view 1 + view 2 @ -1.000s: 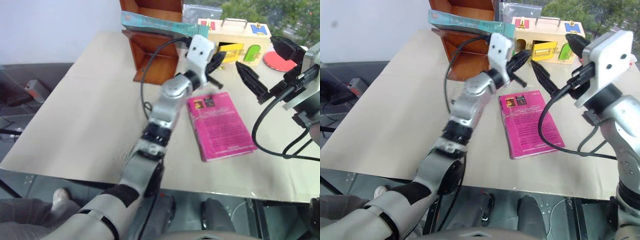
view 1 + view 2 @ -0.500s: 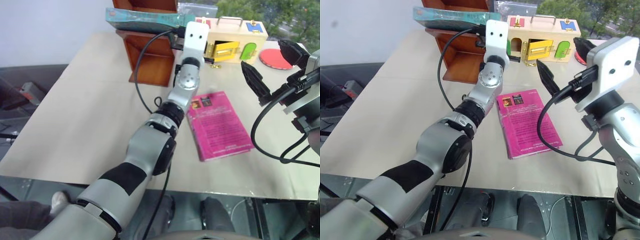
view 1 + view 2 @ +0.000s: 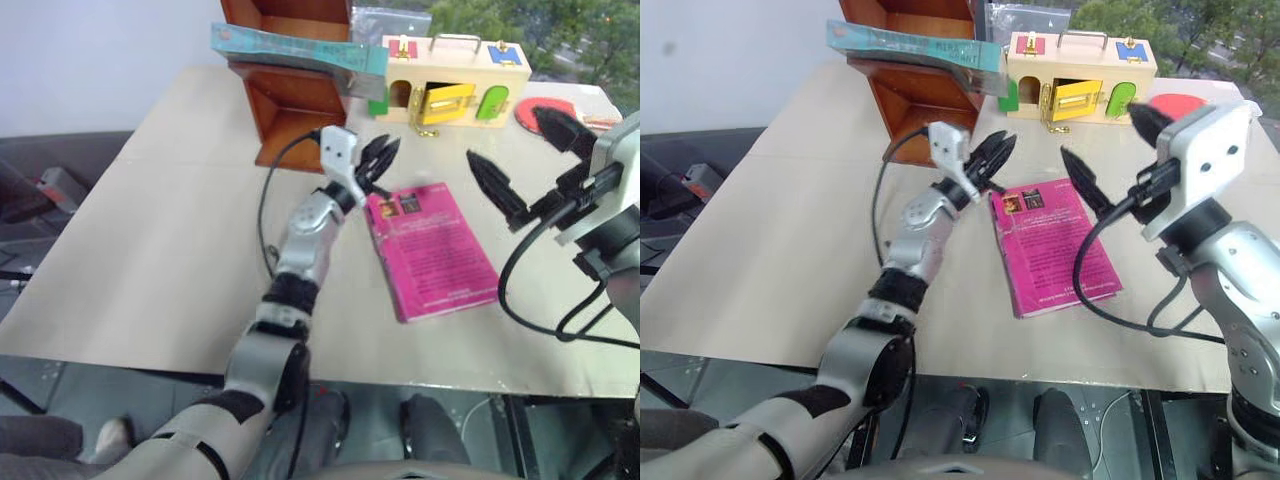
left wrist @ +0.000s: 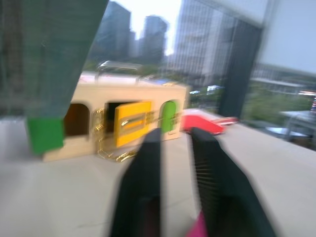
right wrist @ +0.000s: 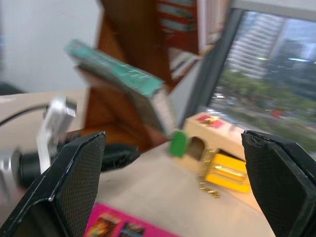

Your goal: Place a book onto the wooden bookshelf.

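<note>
The teal book (image 3: 290,47) lies flat across a board of the reddish-brown wooden bookshelf (image 3: 296,108) at the table's far side, one end sticking out toward the pale box. My left gripper (image 3: 378,158) hovers in front of the shelf, just below the book and apart from it. Its fingers (image 4: 148,163) stand a little open with nothing between them. My right gripper (image 3: 528,156) is wide open and empty, held above the table to the right of the pink book.
A magenta-pink book (image 3: 435,250) lies flat on the table between the arms. A pale wooden box (image 3: 455,78) with coloured latched doors stands right of the shelf, with a red disc (image 3: 545,108) beyond it. The left arm's cable (image 3: 265,215) loops over the table.
My left gripper has pulled back and down from the teal book, which stays on the shelf, and its fingers have parted. The right arm sank slightly.
</note>
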You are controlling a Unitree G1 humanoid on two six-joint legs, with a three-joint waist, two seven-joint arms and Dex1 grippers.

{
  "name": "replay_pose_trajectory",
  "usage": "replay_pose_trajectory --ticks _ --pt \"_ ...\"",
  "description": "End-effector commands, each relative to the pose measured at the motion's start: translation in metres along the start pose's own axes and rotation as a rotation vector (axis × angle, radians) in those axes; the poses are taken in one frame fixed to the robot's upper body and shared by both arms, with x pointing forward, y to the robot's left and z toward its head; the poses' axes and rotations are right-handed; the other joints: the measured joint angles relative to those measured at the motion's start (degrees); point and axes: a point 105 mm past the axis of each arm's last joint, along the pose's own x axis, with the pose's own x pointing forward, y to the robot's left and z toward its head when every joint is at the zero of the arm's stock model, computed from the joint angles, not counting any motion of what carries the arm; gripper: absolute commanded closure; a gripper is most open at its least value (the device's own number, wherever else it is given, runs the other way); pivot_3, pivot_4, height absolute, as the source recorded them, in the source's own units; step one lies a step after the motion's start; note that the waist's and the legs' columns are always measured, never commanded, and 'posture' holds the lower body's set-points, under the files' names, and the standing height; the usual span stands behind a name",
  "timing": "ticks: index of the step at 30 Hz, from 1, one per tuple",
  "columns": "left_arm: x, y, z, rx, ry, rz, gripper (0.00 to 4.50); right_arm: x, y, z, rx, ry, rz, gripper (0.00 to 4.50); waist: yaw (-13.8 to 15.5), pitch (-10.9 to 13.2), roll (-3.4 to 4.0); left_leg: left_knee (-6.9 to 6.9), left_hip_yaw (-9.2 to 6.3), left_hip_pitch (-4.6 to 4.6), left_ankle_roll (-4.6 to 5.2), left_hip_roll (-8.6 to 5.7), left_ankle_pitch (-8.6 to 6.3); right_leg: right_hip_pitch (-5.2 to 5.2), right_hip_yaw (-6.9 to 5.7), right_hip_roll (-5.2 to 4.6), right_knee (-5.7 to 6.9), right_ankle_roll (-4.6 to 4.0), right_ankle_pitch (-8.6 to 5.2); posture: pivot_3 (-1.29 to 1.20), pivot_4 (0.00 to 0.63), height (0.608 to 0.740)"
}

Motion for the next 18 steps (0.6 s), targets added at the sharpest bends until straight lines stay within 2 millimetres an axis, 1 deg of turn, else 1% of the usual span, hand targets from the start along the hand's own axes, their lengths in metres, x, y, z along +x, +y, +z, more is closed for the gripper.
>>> replay_pose_trajectory --ticks 1,2,3,5,6,8,9,12,14,16,17,18 --pt "-0.029 0.010 0.007 -0.001 0.038 -0.021 1.85 -0.010 -0.001 0.006 -0.035 -0.033 0.043 0.00 -0.1 0.0 0.05 0.00 0.01 0.03 0.00 0.01 0.00 0.01 0.00 0.02 0.02 0.00 0.00 0.00 0.150 0.740" --pt "-0.042 0.014 0.004 0.001 0.070 -0.025 1.48 -0.014 -0.002 0.003 -0.029 -0.025 0.049 0.00 0.2 0.0 0.06 0.01 0.00 0.04 0.00 0.02 0.00 0.01 0.00 0.09 0.03 0.00 0.00 0.00 0.150 0.740" --pt "-0.053 0.017 0.002 0.010 0.099 -0.028 0.92 -0.018 -0.003 0.000 -0.025 -0.015 0.053 0.00 0.3 0.0 0.07 0.01 -0.04 0.04 0.00 0.02 0.00 0.02 -0.04 0.19 0.03 0.00 0.00 0.00 0.150 0.740" --pt "-0.081 0.023 0.000 0.015 0.171 -0.066 0.06 -0.026 -0.003 -0.011 -0.023 0.034 0.065 0.00 0.4 0.0 0.08 0.00 -0.06 0.03 0.00 0.02 0.00 0.03 -0.05 0.20 0.01 -0.01 0.00 0.00 0.150 0.740" --pt "-0.092 0.022 0.000 0.008 0.196 -0.086 0.06 -0.033 -0.003 -0.017 -0.021 0.067 0.077 0.00 0.4 -0.1 0.09 0.00 -0.07 0.04 0.00 0.02 0.00 0.04 -0.05 0.21 0.00 -0.01 0.00 0.00 0.150 0.740" --pt "-0.120 0.027 -0.001 -0.008 0.264 -0.109 0.06 -0.051 -0.001 -0.034 -0.002 0.163 0.099 0.00 0.5 -0.1 0.11 -0.01 -0.07 0.07 0.00 0.01 0.00 0.03 -0.05 0.20 -0.02 -0.01 0.00 0.00 0.150 0.740" --pt "-0.135 0.028 -0.002 -0.011 0.303 -0.122 0.06 -0.064 -0.005 -0.043 0.016 0.210 0.084 0.00 0.7 -0.1 0.13 -0.01 -0.11 0.08 -0.01 0.01 0.00 0.06 -0.09 0.21 -0.05 -0.01 0.00 0.00 0.150 0.740" --pt "-0.166 0.023 0.002 -0.032 0.387 -0.170 0.06 -0.101 -0.008 -0.060 0.026 0.348 0.066 0.00 0.9 -0.2 0.36 -0.11 -0.14 0.12 0.00 0.02 -0.01 0.10 -0.10 0.20 -0.16 -0.02 0.00 0.00 0.150 0.740" --pt "-0.184 0.022 0.004 -0.038 0.443 -0.189 0.06 -0.124 -0.012 -0.066 0.020 0.429 0.038 0.00 1.1 -0.2 0.44 -0.18 -0.12 0.17 0.00 0.03 -0.01 0.15 -0.09 0.21 -0.24 -0.02 0.00 0.00 0.150 0.740" --pt "-0.202 0.026 0.005 -0.040 0.502 -0.185 0.06 -0.140 -0.017 -0.067 0.022 0.474 0.004 0.00 1.5 -0.2 0.57 -0.23 -0.13 0.29 0.01 0.11 -0.03 0.27 -0.10 0.21 -0.30 -0.07 0.03 0.00 0.150 0.740" --pt "-0.211 0.028 0.005 -0.040 0.534 -0.186 0.06 -0.145 -0.018 -0.066 0.021 0.488 -0.009 0.00 1.6 -0.3 0.62 -0.40 -0.10 0.60 0.23 0.24 -0.18 0.57 -0.09 0.21 -0.54 -0.15 0.11 0.00 0.150 0.740" --pt "-0.218 0.028 0.005 -0.043 0.556 -0.184 0.06 -0.150 -0.019 -0.066 0.023 0.500 -0.017 0.00 1.7 -0.3 0.64 -0.79 -0.05 1.12 0.20 0.39 -0.18 1.04 -0.07 0.29 -0.95 -0.22 0.17 0.00 0.150 0.740"
